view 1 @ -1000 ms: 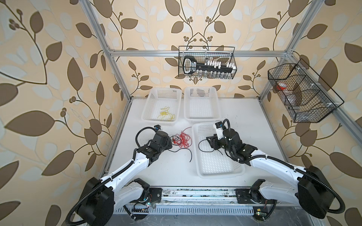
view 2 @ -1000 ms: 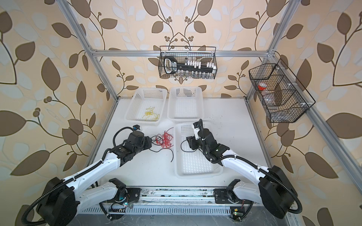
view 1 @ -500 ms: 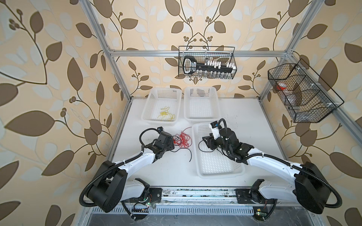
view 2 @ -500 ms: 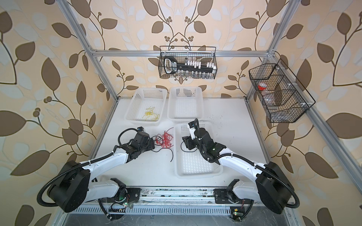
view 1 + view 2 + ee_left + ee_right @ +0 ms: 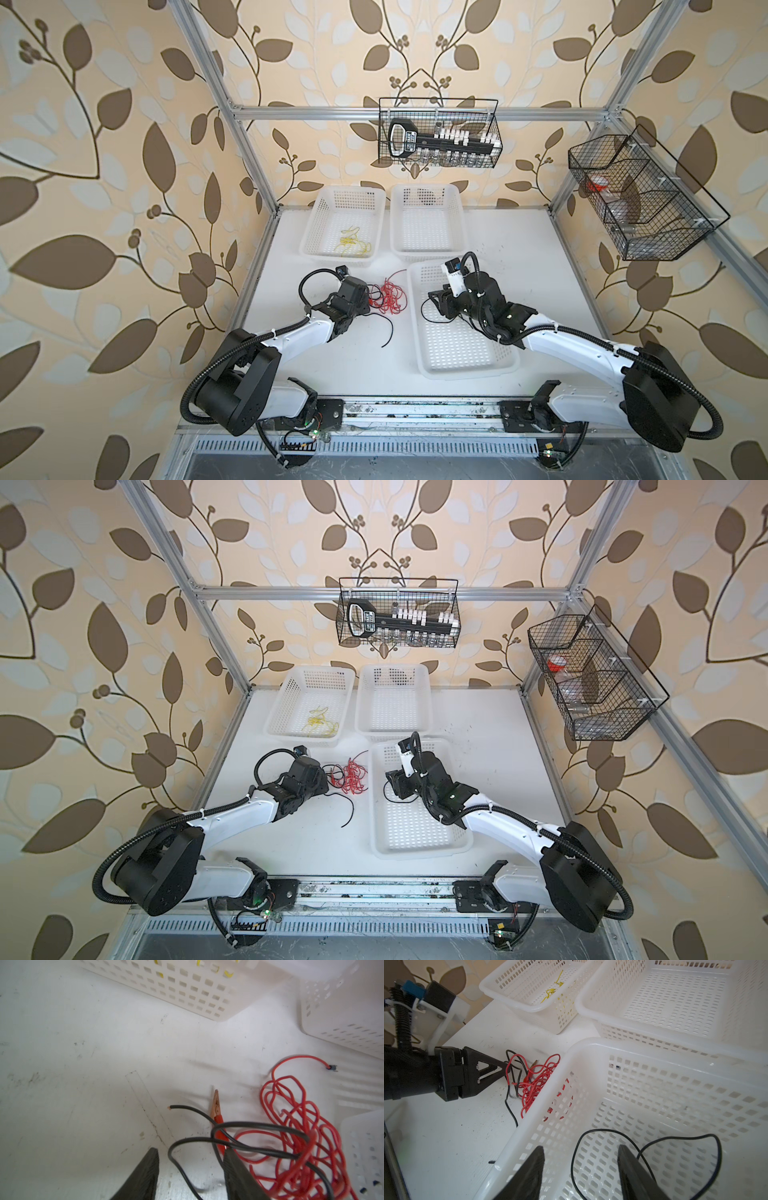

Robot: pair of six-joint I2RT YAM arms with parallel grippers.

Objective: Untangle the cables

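Observation:
A red cable (image 5: pixel 390 296) (image 5: pixel 353 777) lies bunched on the white table, with a black cable (image 5: pixel 389 332) (image 5: pixel 249 1126) looped through it. My left gripper (image 5: pixel 368 298) (image 5: pixel 191 1154) is open at the bunch's left edge. A loop of that black cable runs between its fingers (image 5: pixel 152 1159), unclamped. A red-sleeved clip (image 5: pixel 216 1105) lies just ahead of the fingers. My right gripper (image 5: pixel 436 301) (image 5: pixel 580 1148) is open, low over the near basket (image 5: pixel 465 365). A second black cable (image 5: pixel 591 1132) curls on the basket floor between its fingers. A yellow cable (image 5: pixel 352 243) lies in the far left basket (image 5: pixel 309 245).
A third white basket (image 5: pixel 428 251) stands at the back middle, holding nothing I can see. Two black wire baskets hang on the frame, one at the back (image 5: pixel 438 133) and one at the right (image 5: pixel 640 199). The near basket's wall (image 5: pixel 542 1101) touches the red bunch.
My left arm has come down a little, its gripper still beside the cable bunch. My right gripper has slid a little to the left inside the near basket.

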